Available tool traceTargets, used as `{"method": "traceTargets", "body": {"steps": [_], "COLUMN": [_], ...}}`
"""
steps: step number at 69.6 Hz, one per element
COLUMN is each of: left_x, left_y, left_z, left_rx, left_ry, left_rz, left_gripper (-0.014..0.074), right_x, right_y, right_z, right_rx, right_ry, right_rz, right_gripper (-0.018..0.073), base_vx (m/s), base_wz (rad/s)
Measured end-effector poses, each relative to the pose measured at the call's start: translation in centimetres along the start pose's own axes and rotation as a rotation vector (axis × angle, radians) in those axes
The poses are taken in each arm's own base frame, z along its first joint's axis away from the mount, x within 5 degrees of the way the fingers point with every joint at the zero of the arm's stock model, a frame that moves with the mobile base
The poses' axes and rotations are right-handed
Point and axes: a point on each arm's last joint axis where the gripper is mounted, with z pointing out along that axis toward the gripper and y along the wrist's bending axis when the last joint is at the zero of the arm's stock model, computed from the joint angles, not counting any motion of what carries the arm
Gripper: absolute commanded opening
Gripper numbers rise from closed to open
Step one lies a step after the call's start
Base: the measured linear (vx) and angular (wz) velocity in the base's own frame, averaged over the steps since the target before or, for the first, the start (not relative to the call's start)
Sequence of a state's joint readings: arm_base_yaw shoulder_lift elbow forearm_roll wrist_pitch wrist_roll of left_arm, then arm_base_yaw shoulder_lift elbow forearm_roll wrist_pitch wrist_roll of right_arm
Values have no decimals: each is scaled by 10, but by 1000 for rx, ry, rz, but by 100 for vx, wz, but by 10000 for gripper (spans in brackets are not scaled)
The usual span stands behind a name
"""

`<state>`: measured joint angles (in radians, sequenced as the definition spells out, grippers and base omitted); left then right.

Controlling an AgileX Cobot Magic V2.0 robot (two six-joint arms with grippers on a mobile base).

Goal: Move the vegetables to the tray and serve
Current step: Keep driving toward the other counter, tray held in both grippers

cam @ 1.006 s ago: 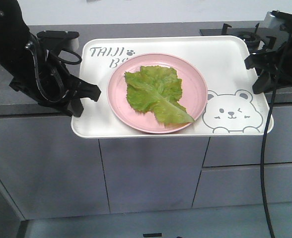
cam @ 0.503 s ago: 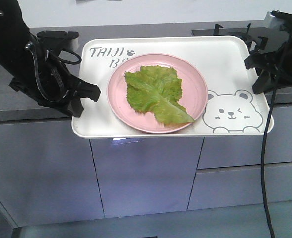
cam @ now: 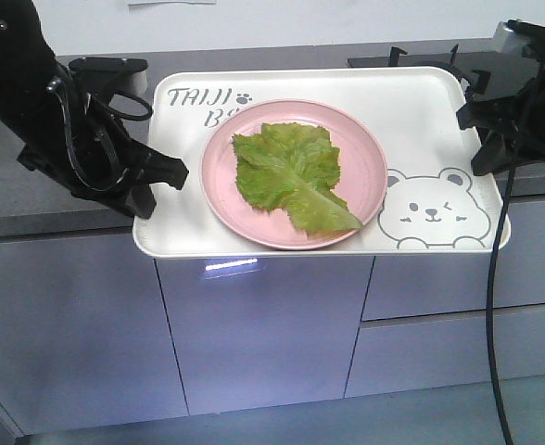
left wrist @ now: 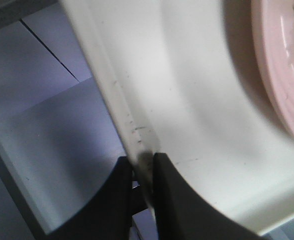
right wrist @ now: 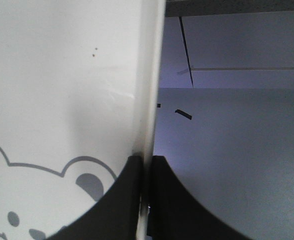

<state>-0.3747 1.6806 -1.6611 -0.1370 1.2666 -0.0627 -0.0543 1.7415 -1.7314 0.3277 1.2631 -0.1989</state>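
Observation:
The cream-white tray (cam: 421,111) with "TAIJI" lettering and a bear drawing is held in the air in front of the counter. A round pink plate (cam: 365,158) sits on it, and the green lettuce leaf (cam: 291,174) lies on the plate. My left gripper (cam: 166,176) is shut on the tray's left rim (left wrist: 112,100); the plate's edge (left wrist: 282,80) shows at the right of the left wrist view. My right gripper (cam: 472,120) is shut on the tray's right rim (right wrist: 149,75), next to the bear drawing (right wrist: 47,190).
A grey counter (cam: 4,199) runs behind the tray, with a black gas hob (cam: 421,57) at the back right. Grey cabinet fronts (cam: 254,334) stand below. A black cable (cam: 495,306) hangs from the right arm.
The tray and both grippers keep their place in the view. The counter, hob and cabinet seams have shifted left behind them, and the cabinets sit lower, so the base is moving.

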Motion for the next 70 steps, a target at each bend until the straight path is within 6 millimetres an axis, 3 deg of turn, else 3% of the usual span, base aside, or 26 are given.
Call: {"method": "traceTargets", "body": {"steps": [70], "left_x": [0], "left_y": [0], "left_z": [0], "left_rx": [0], "left_ry": [0], "left_rz": [0], "left_gripper": [-6], "right_x": [0], "right_y": [0], "right_z": [0], "right_rx": [0], "right_ry": [0], "right_rz": [-1], "right_gripper": [-6], "base_vx": [6], "base_wz": [3]}}
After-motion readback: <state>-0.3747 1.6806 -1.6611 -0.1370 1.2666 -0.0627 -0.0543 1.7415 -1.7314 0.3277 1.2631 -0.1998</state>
